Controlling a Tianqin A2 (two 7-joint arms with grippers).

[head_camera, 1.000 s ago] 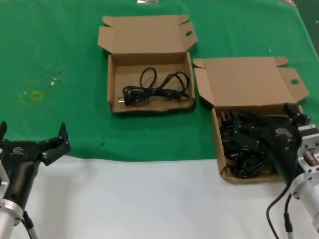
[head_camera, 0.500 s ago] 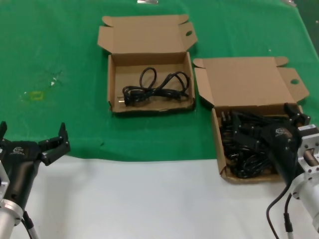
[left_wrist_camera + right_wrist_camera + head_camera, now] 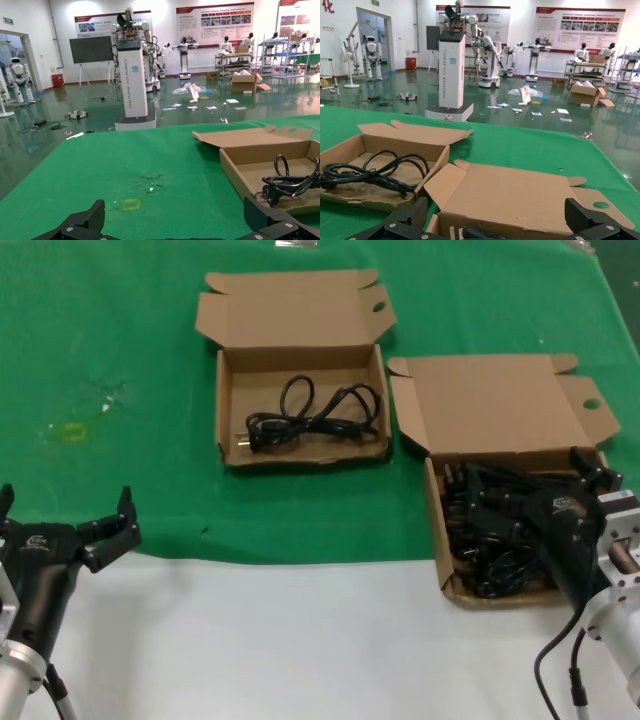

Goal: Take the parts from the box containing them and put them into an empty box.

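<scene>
Reaching out over the box containing them (image 3: 437,525) at near right, the right gripper (image 3: 525,490) had its fingers spread wide over the parts (image 3: 485,535), gripping nothing visible. That heap of black cords filled the box floor. The other box (image 3: 228,420) sat farther off and to the left on the green cloth (image 3: 110,360), holding a single cord (image 3: 310,415) lying loose on its floor. Left gripper (image 3: 65,515) was parked at near left, fingers spread, over the cloth's edge by the white table (image 3: 280,640).
</scene>
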